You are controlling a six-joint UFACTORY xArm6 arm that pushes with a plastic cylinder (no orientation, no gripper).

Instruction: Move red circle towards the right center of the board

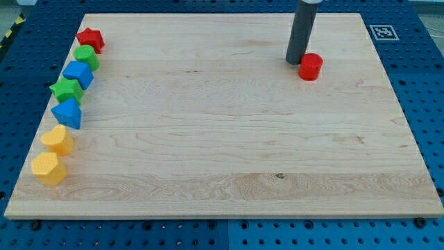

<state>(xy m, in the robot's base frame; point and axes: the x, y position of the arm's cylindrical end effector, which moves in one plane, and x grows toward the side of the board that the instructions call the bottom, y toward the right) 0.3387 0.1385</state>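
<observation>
Wooden board [222,173], seen whole, the rod standing near its top right. My tip [296,62] is a plain rod end with no claw, so nothing can spread, close or pinch. Seven coloured blocks [67,90] lie in a row far to the tip's left, well apart from it. Red circle [311,67]: just right of the tip, touching or nearly so. Step in hand: the push is set up; the next move likely calls for a sweep rightward and toward the view's bottom.

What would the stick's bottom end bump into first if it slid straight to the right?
Most likely the red circle: my tip sits just at its left, close or touching. Past it, only board shows.
</observation>
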